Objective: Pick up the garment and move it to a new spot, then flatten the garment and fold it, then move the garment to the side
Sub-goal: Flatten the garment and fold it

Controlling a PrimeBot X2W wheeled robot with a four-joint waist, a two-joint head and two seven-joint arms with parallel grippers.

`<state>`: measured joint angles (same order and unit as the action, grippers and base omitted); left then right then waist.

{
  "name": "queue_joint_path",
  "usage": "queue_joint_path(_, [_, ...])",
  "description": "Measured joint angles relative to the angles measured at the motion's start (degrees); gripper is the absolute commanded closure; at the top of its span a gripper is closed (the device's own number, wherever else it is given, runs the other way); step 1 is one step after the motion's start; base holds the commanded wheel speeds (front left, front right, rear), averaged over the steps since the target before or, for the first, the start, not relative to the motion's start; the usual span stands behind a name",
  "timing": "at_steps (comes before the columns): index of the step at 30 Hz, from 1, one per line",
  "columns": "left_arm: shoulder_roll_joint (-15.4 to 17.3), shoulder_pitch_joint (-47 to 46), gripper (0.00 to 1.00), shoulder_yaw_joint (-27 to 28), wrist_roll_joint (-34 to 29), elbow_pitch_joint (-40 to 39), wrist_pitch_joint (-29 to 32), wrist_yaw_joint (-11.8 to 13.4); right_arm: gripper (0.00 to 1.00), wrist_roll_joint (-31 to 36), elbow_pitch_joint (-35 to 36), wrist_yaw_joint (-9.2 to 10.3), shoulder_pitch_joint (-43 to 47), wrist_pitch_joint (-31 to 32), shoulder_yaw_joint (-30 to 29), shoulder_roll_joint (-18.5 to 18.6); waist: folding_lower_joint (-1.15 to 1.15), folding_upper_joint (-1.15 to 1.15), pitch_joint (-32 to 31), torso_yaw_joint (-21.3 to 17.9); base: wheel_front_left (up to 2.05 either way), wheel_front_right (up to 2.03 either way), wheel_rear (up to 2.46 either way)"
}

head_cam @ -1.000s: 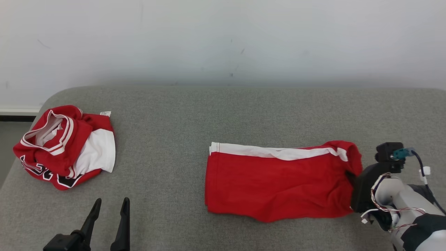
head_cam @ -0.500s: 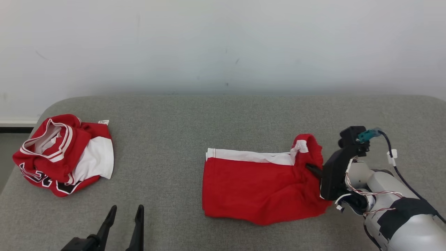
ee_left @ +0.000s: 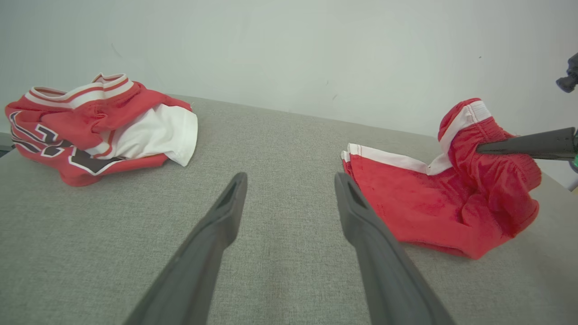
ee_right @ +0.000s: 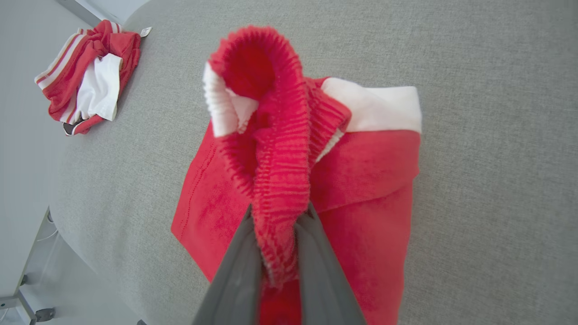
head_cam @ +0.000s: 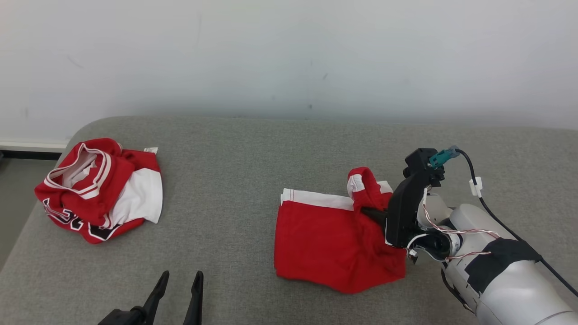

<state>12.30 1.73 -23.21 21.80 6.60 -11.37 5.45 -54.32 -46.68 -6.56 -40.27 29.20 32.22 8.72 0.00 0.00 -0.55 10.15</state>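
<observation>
The garment (head_cam: 325,237) is a pair of red shorts with a white side stripe, lying on the grey couch-like surface (head_cam: 253,153). My right gripper (head_cam: 368,212) is shut on its ribbed red waistband (ee_right: 277,149), lifted and carried leftward over the rest of the shorts. In the left wrist view the raised waistband (ee_left: 478,131) hangs from the right gripper's dark fingers (ee_left: 524,145). My left gripper (head_cam: 179,289) stands open above bare fabric at the lower left, apart from both garments.
A crumpled red and white jersey (head_cam: 97,192) with black lettering lies at the surface's far left, near its rounded edge. A pale wall (head_cam: 289,54) runs behind. Floor and a table leg (ee_right: 27,302) show past the left edge.
My right gripper has carried the waistband up and to the left, folding the right end of the shorts over the middle. The head camera shifted slightly. The left gripper stays open.
</observation>
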Motion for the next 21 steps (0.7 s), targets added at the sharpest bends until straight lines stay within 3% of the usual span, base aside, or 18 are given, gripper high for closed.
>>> queue_joint_path(10, [-0.80, -1.16, 0.00, -1.00, 0.00, 1.42, 0.09, -0.53, 1.00, -1.25, -1.93, 0.10, -1.08, 2.74, -0.21, -1.82, 0.00, 0.00, 0.17, 2.32, 0.00, 0.00, 0.00])
queue_joint_path(21, [-1.79, -2.61, 0.00, -2.05, 0.00, 2.87, 0.07, -1.52, 1.00, -2.09, -5.20, 1.62, -2.99, 4.13, -0.22, -2.97, 0.01, 0.00, 0.68, 4.35, 0.00, 0.00, 0.00])
